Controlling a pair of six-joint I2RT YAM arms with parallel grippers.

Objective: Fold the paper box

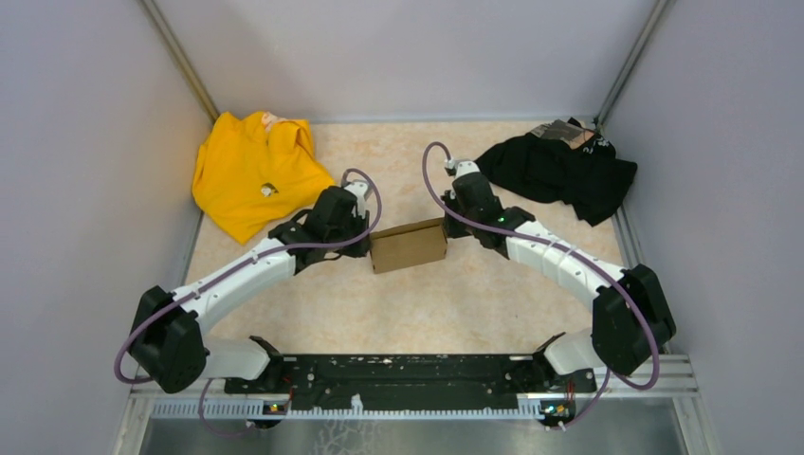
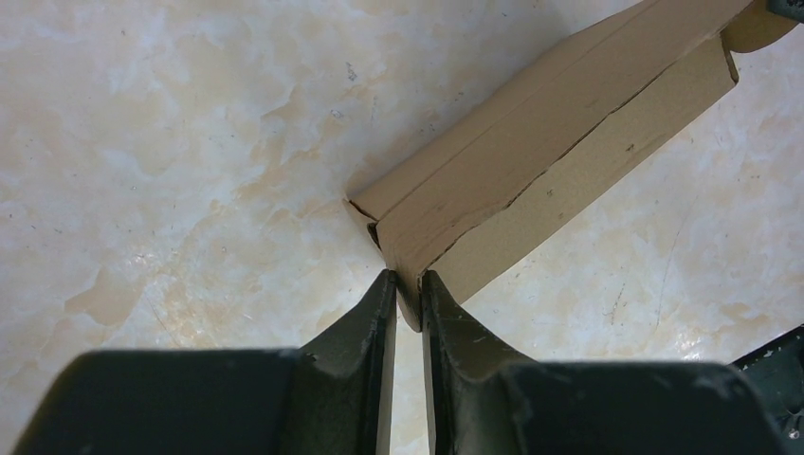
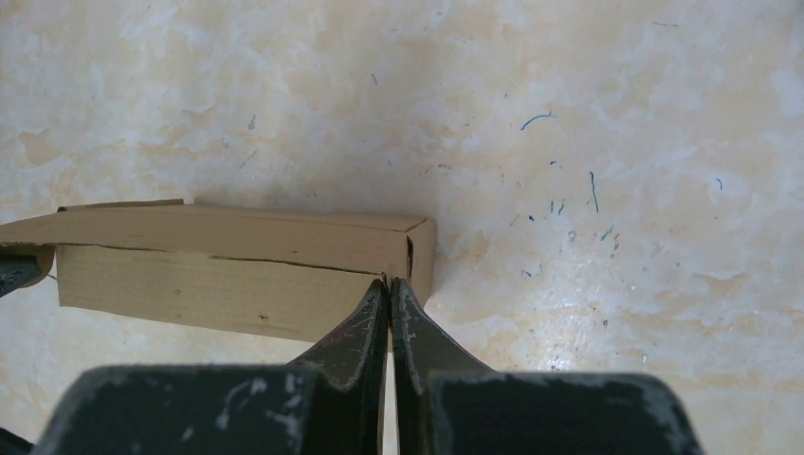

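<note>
Marbled table (image 1: 284,313) — plain brown paper box (image 1: 408,245) ctr; left claw (image 2: 408,282) & right claw (image 3: 390,284) each pinched tight on a corner.

**A:** so how are the arms sitting?

**B:** both reach forward and bend in toward the middle. The left arm (image 1: 237,273) and right arm (image 1: 559,258) pretty much mirror each other, wrists tipped down.

**A:** and the hands?

**B:** left hand (image 2: 409,282) is pinched onto a corner of the box (image 2: 531,161). The right hand (image 3: 390,282) has its fingers squeezed together at the box's other end. Can't tell if any card's in there.
</note>
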